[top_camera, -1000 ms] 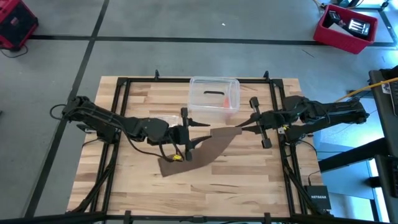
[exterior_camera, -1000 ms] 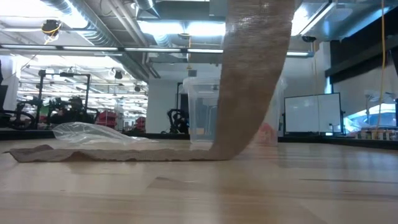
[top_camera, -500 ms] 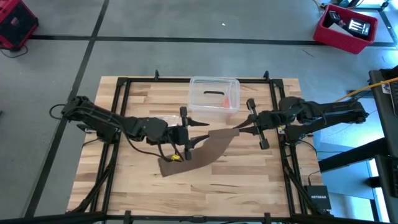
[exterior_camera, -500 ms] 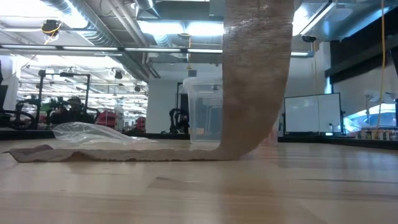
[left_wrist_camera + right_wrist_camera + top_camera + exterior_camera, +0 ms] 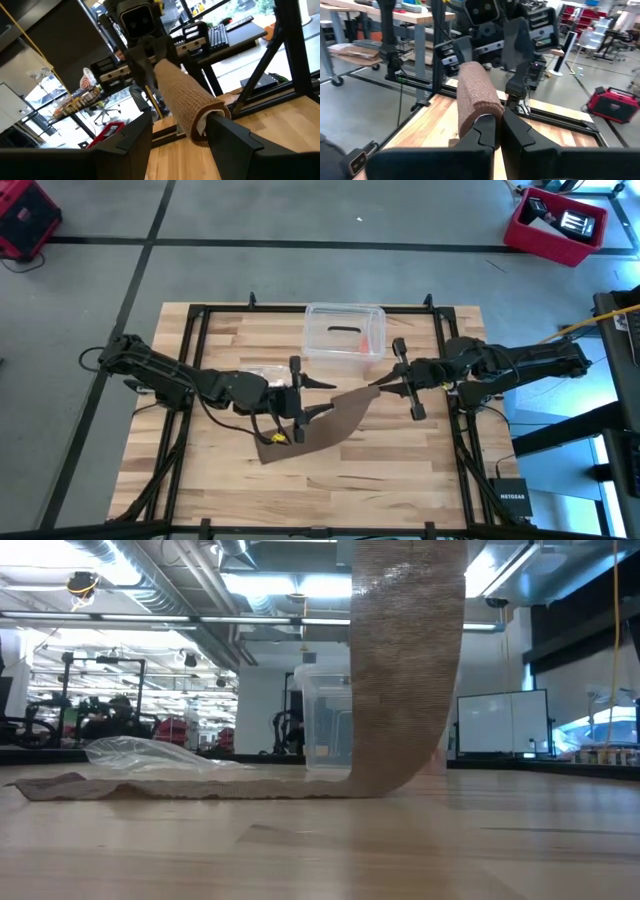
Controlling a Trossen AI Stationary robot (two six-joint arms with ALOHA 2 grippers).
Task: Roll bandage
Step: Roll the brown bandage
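While the long dark brown elastic fabric bandage [image 5: 335, 418] is stretching diagonally across the middle of the light wooden slatted table [image 5: 220, 480], I am seeing its lower end lying flat on the boards and its other end rising off them. In the low view the strip [image 5: 405, 670] is climbing steeply from the tabletop and leaving the frame at the top. My right gripper [image 5: 378, 386] is pinching the raised end, its fingers [image 5: 485, 131] clenched on the fabric. My left gripper [image 5: 298, 412] is held high beside the raised part of the strip, its two dark fingers [image 5: 227, 135] standing apart on either side of the fabric [image 5: 187, 102]; I cannot tell whether they are touching it. Just behind the bandage, a clear rectangular plastic box [image 5: 345, 330] is resting on the table, and a crumpled clear plastic bag [image 5: 150, 754] is lying beside the flat end.
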